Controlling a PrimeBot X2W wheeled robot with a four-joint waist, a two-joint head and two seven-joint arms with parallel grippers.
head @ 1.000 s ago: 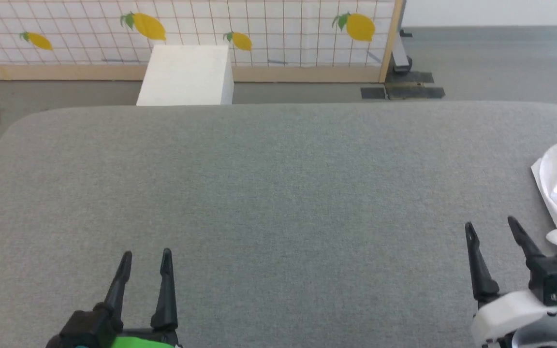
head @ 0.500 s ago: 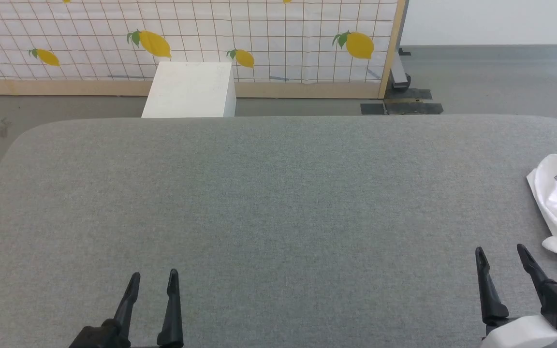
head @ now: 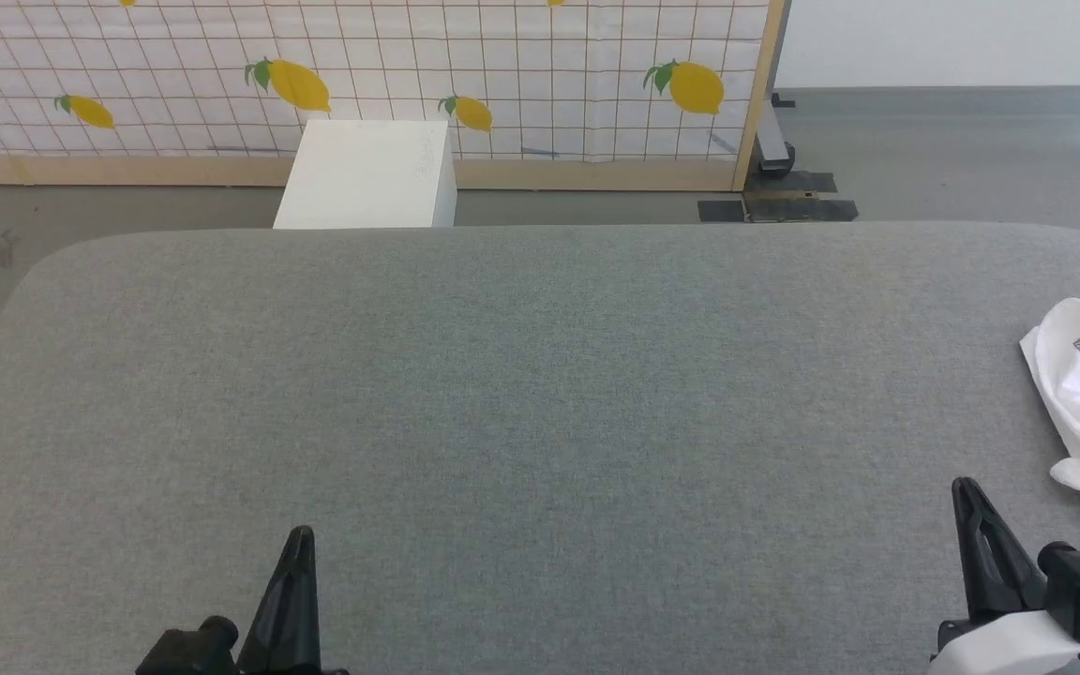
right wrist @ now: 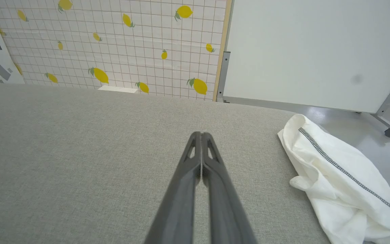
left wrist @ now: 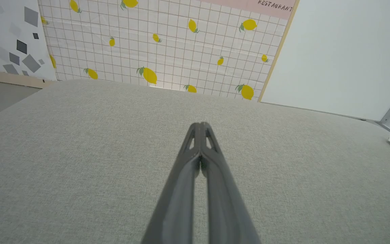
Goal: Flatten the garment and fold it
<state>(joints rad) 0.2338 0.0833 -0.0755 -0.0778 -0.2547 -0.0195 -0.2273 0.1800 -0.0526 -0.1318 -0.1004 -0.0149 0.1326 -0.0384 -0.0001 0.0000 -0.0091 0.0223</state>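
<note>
My left gripper (head: 300, 544) and my right gripper (head: 967, 492) both have their 2 jaws pressed fully together with nothing between them, above the grey padded table (head: 540, 375), and the garment (right wrist: 333, 189) lies crumpled on it near the right side of my right jaws, not touching them.

Table top (head: 540, 375): grey woven cloth, matt, fine rough weave. Garment (right wrist: 333, 183): thin white cloth, soft, creased, dark zigzag stitching. Right gripper (right wrist: 201, 134): dark matt plastic. Box (head: 367, 178): white, smooth, matt. Screen frame (head: 756, 94): pale wood.
</note>
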